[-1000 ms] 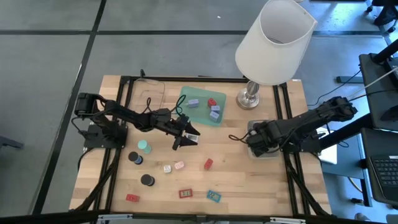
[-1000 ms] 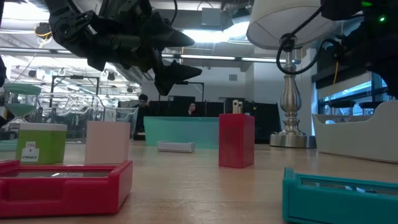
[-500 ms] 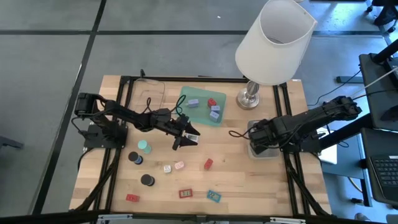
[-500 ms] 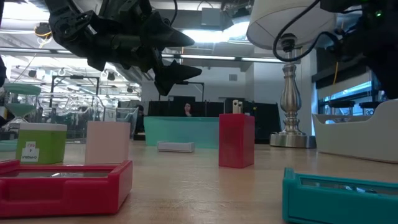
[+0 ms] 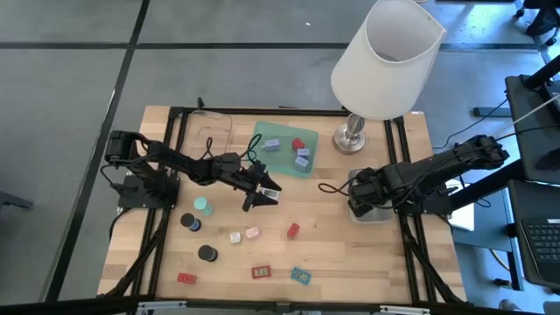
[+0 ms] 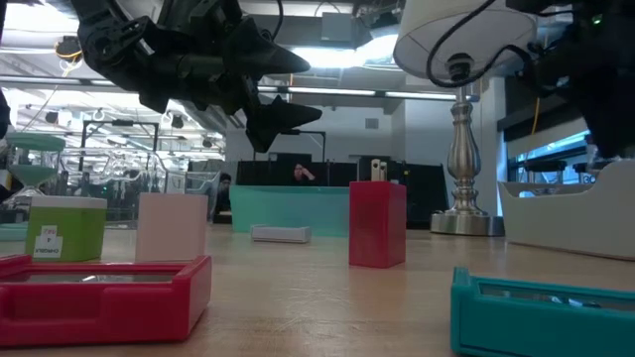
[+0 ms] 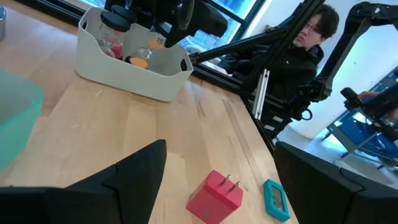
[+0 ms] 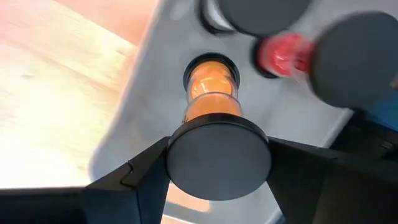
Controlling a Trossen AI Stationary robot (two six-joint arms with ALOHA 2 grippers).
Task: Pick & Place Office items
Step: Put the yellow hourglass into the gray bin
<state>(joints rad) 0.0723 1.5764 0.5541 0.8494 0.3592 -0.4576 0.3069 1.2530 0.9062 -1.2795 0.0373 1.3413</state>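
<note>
The left arm has not moved over the last second: its left gripper point(image 5: 262, 192) hangs above the table point(image 5: 350, 254) just in front of the green tray point(image 5: 282, 166), jaws spread wide and holding nothing. The right arm has shifted slightly toward the table's middle, and in the low view the cable loop in front of the lamp point(image 5: 385, 57) sits a little further left. The person in the room behind has moved too.

The right gripper point(image 8: 217, 155) is over the grey tray point(image 7: 134, 78) at the table's right edge, its fingers point(image 8: 149, 171) clamped on the black cap of a small sand timer with orange sand. In the right wrist view the timer's long axis runs away from the camera, cap toward the gripper and far end toward the tray floor. A second sand timer with red sand point(image 8: 283, 53) lies beside it in the tray.

On the open wood, the red block point(image 5: 292, 230) stands upright on its end, its two prongs pointing away from the left gripper in that wrist view. The flat red rectangle point(image 5: 261, 272) and the teal rectangle point(image 5: 301, 276) lie flat near the front edge, long axes roughly along that edge. Black caps point(image 5: 206, 253) and the mint cap point(image 5: 202, 206) sit to the left
</note>
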